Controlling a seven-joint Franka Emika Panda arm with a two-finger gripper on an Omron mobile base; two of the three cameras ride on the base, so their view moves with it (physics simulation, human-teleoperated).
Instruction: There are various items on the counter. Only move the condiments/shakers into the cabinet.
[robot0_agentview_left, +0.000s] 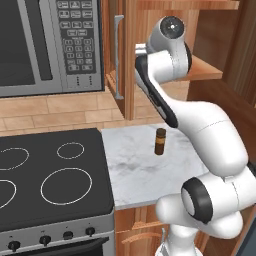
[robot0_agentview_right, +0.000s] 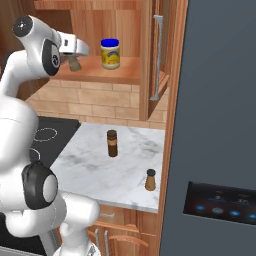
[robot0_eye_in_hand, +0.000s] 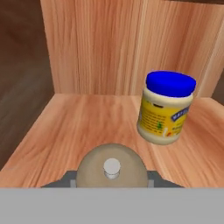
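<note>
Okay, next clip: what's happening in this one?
The arm holds the beige shaker in its gripper over the cabinet shelf, beside the yellow jar already standing there. On the counter remain the tan shaker with dark top, not yet moved, and the dark brown cylinder.

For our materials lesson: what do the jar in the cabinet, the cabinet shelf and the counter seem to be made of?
Jar: probably glass or clear plastic with a glossy blue lid, likely plastic; pale contents show above the yellow label. Shelf: wood, smooth reddish-tan finish with visible grain streaks. Counter: looks like polished stone, perhaps marble, white with grey veining.
</note>
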